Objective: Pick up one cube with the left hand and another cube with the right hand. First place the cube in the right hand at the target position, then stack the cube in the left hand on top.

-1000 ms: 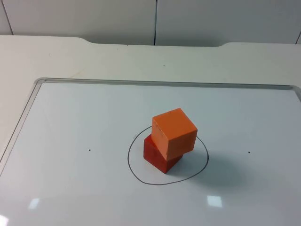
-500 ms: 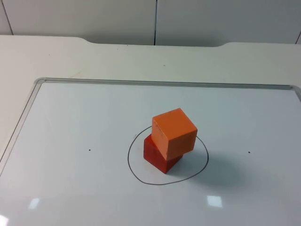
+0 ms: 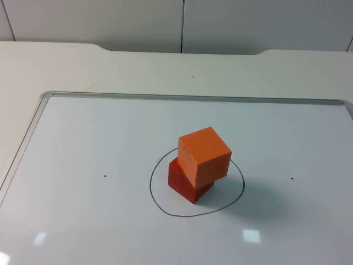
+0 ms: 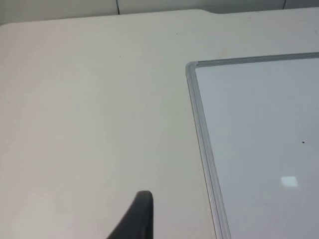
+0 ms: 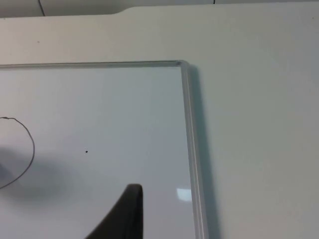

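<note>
Orange cube point(image 3: 203, 154) skewed atop red cube point(image 3: 186, 181), inside drawn circle point(image 3: 156, 194)

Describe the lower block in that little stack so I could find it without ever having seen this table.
On the whiteboard a hand-drawn circle rings two stacked cubes. The red cube is the bottom one, resting on the board. It is darker than the orange cube sitting askew on top of it.

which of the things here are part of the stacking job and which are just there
Part of the job:
- orange cube, sitting skewed on top of the red one
- red cube, underneath
- hand-drawn black circle marking the target around them

Just there:
- framed whiteboard they rest on
- white table top
- grey partition wall
</note>
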`<state>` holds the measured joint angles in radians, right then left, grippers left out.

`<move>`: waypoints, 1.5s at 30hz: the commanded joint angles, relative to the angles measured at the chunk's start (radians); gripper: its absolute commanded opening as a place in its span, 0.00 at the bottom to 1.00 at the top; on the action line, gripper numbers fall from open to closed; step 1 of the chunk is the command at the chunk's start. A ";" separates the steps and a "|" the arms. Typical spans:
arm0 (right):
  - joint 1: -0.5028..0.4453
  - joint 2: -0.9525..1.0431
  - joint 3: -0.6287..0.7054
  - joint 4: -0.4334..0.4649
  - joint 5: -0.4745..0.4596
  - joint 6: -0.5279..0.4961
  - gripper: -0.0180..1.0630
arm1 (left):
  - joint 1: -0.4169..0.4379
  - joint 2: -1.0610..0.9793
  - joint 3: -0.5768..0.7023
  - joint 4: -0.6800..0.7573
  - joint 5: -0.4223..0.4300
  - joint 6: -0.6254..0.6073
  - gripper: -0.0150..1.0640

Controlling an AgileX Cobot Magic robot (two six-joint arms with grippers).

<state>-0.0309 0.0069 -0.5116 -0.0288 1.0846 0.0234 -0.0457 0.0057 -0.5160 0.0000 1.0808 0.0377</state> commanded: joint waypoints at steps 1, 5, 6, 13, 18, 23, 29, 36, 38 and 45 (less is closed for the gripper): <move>0.003 -0.007 0.003 -0.004 -0.005 -0.004 0.99 | -0.008 -0.006 0.002 0.000 -0.002 -0.012 0.87; 0.003 -0.007 0.003 -0.004 -0.005 -0.004 0.99 | -0.009 -0.006 0.002 -0.049 -0.002 0.057 0.87; 0.003 -0.007 0.003 -0.004 -0.005 -0.004 0.99 | -0.009 -0.006 0.002 -0.062 -0.002 0.076 0.87; 0.003 -0.007 0.003 -0.004 -0.005 -0.004 0.99 | -0.009 -0.006 0.002 -0.041 -0.002 0.045 0.87; 0.003 -0.007 0.003 0.001 -0.005 -0.003 0.99 | -0.009 -0.006 0.002 -0.041 -0.002 0.045 0.87; 0.003 -0.007 0.003 0.001 -0.005 -0.003 0.99 | -0.009 -0.006 0.002 -0.041 -0.002 0.045 0.87; 0.003 -0.007 0.003 0.007 -0.005 -0.001 0.99 | -0.007 -0.006 0.002 -0.043 -0.002 0.045 0.87; 0.003 -0.007 0.003 0.007 -0.005 -0.001 0.99 | -0.005 -0.006 0.002 -0.036 -0.002 0.045 0.87; 0.003 -0.007 0.003 0.007 -0.005 -0.001 0.99 | 0.007 -0.006 0.002 -0.036 -0.002 0.045 0.87; 0.003 -0.007 0.003 0.007 -0.005 -0.001 0.99 | 0.031 -0.006 0.002 -0.036 -0.002 0.045 0.87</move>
<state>-0.0309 0.0069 -0.5116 -0.0270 1.0846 0.0234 -0.0195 0.0042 -0.5160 -0.0323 1.0808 0.0865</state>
